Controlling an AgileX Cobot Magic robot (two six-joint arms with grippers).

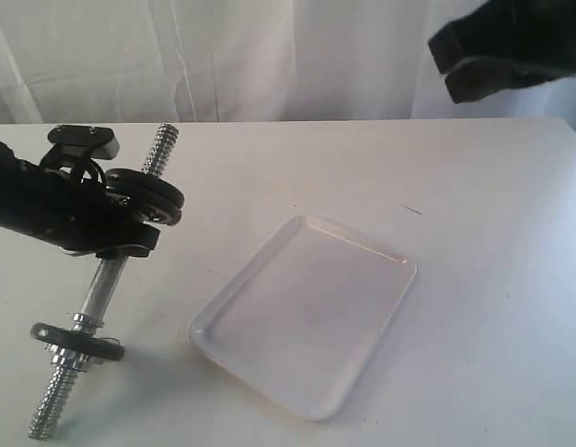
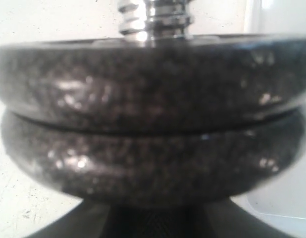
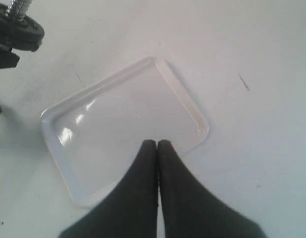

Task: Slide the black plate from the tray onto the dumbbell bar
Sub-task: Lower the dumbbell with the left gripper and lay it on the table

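Observation:
The dumbbell bar (image 1: 100, 291) is held up above the table at the left, one threaded end (image 1: 161, 142) pointing away. Two black discs sit stacked on it; the black plate (image 1: 142, 183) is the one nearer that threaded end, pressed against the other disc (image 1: 165, 212). In the left wrist view the black plate (image 2: 153, 79) fills the frame, with the bar's thread (image 2: 154, 19) above it. My left gripper (image 1: 118, 244) (image 2: 153, 220) is shut on the bar's knurled middle just behind the discs. My right gripper (image 3: 157, 145) (image 1: 512, 47) hangs shut and empty high above the tray (image 1: 307, 312) (image 3: 124, 124), which holds nothing.
A third black disc (image 1: 78, 341) with a chrome nut (image 1: 72, 358) sits near the bar's near end. White curtains hang behind the table. The table's right edge shows at the far right.

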